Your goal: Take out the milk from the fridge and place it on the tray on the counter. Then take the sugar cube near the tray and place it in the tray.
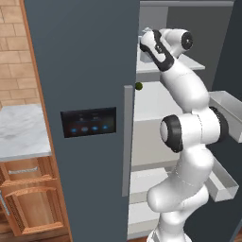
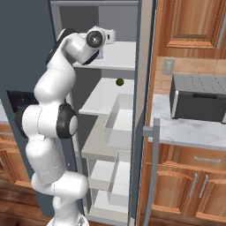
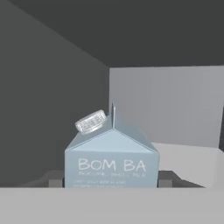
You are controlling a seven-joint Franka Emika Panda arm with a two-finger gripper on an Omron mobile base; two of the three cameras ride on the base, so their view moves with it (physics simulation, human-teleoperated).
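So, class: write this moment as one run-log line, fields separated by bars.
stage: grasping milk | milk: upright on upper fridge shelf, between the jaws | gripper: closed on milk | fridge door: open | not yet lifted out

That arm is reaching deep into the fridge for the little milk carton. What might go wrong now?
The hand sits around the middle of the milk, its dark fingertips at the carton's sides. Even with that hold, the carton might tip as it is lifted.

The arm is folded inside the fridge, above the upper shelf, so pulling back could bump the shelf or the open door's bins.
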